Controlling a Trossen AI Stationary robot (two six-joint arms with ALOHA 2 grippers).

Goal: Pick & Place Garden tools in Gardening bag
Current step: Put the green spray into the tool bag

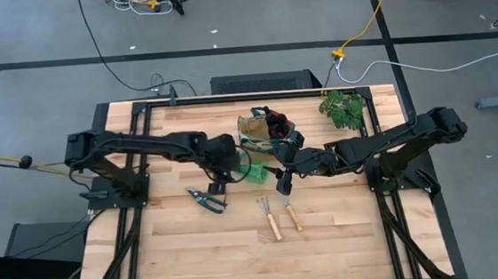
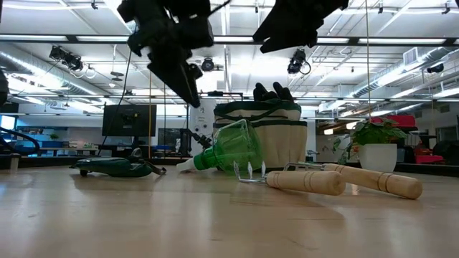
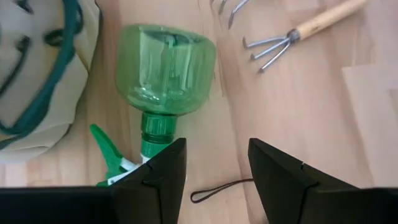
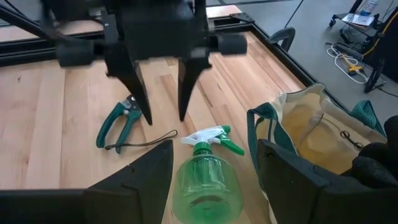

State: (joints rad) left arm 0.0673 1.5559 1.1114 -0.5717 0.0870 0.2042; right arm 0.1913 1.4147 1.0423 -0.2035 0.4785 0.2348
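From above, the left gripper and right gripper flank the spray bottle lying beside the gardening bag. Left wrist: jaws wide over its neck, probably lining up. Right wrist: jaws wide too, empty.

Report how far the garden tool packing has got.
Done: the gloves sit in the gardening bag. In hand: nothing; the open left gripper and open right gripper hover above the spray bottle, lying by the bag. Left: that bottle, the pruning shears and two mini rakes, all on the table.
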